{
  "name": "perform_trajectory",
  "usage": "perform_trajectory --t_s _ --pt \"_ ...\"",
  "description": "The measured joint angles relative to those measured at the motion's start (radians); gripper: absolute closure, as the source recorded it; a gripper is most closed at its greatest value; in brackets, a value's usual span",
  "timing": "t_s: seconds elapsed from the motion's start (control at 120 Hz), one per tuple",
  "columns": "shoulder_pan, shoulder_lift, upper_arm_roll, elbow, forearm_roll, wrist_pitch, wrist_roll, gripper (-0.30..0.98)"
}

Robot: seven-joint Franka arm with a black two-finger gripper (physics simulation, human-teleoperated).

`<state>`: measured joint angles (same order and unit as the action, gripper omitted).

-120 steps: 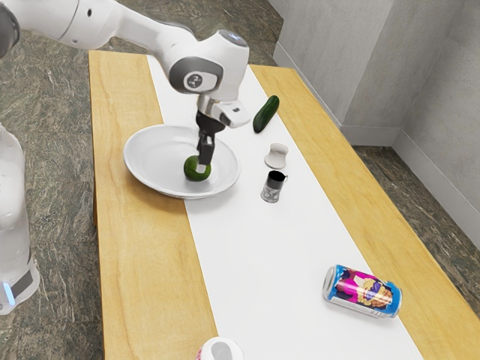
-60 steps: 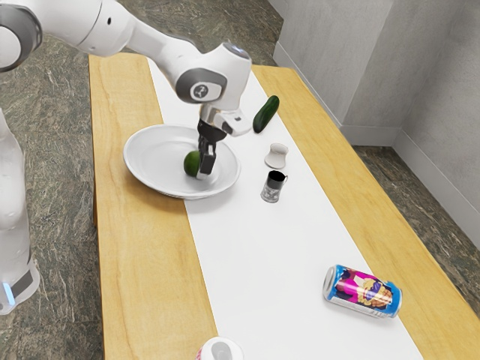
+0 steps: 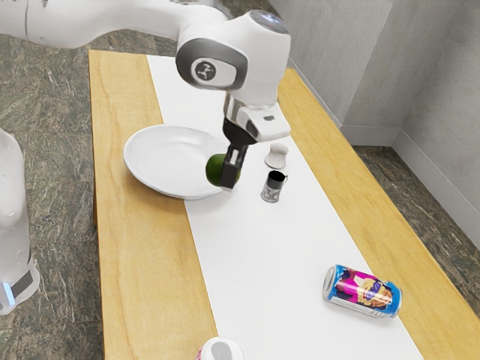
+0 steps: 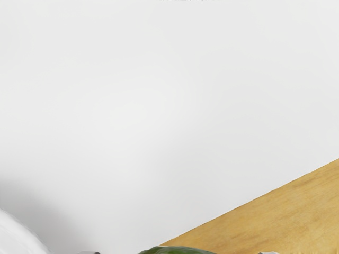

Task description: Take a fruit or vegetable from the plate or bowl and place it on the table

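A robot arm (image 3: pixel 97 21) reaches in from the exterior view's upper left over a wooden table (image 3: pixel 139 277) with a white runner (image 3: pixel 277 262). Its black two-finger gripper (image 3: pixel 227 178), pointing down, is closed around a round, dark green fruit (image 3: pixel 215 169), its fingers parted only by the fruit's width. The fruit is in the grip, at the rim of a wide white bowl (image 3: pixel 169 159) on the exterior view's left; whether it touches that rim I cannot tell. The bowl sits upright, partly on bare wood and partly on the runner, its smooth white inside in sight. Near it stands a small metal cup (image 3: pixel 271 189) with a dark mouth; its contents cannot be made out. Just behind the cup is a small white object (image 3: pixel 277 156), narrow in the middle. A colorful drink can (image 3: pixel 362 291) lies on its side well apart from the bowl, and a second can (image 3: pixel 221 350) is cut off by the exterior view's lower edge. In the wrist view, the fruit's green top and a curve of the bowl are visible
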<state>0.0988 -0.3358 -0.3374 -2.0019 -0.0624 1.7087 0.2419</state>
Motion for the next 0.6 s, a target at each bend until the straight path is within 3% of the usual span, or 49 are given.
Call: perform_trajectory --t_s 0.167,0.342,0.492,0.6 --pt "-0.002 0.04 -0.113 0.0 -0.095 -0.017 -0.037 0.38" --pt "-0.001 0.182 -0.139 -0.005 -0.117 0.029 -0.067 0.36" --pt "-0.002 0.206 -0.14 -0.003 -0.113 0.052 -0.085 0.15" --pt "-0.002 0.206 -0.139 -0.001 -0.115 0.062 -0.103 0.07"
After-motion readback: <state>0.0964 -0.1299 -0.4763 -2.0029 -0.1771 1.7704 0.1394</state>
